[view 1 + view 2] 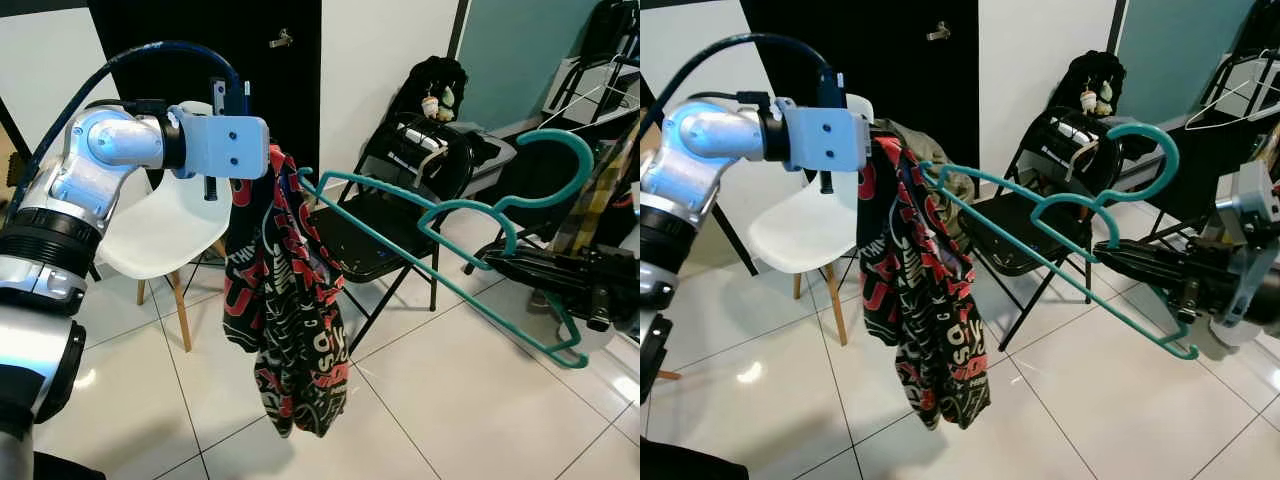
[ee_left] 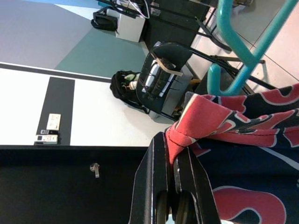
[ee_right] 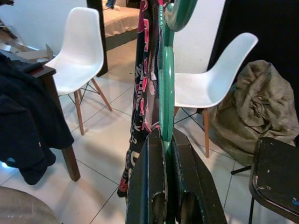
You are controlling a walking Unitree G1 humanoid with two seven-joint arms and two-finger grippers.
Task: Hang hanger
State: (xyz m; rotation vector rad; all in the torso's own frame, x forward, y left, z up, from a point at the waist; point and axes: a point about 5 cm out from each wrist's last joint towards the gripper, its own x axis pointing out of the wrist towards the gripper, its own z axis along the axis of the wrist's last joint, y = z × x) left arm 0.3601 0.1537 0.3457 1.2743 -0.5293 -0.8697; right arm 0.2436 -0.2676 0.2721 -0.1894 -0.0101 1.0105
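White floor tiles [image 1: 470,400] lie below; the left hand [image 2: 174,154] is clamped on the red-and-black garment [image 1: 285,310], the right hand [image 3: 167,140] clamped on the teal hanger [image 1: 440,240].

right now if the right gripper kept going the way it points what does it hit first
Probably the garment. The right gripper, shut on the teal hanger, points along it toward the cloth hanging beside its far end, which the left gripper pinches. A white chair stands beyond; depth is unclear.
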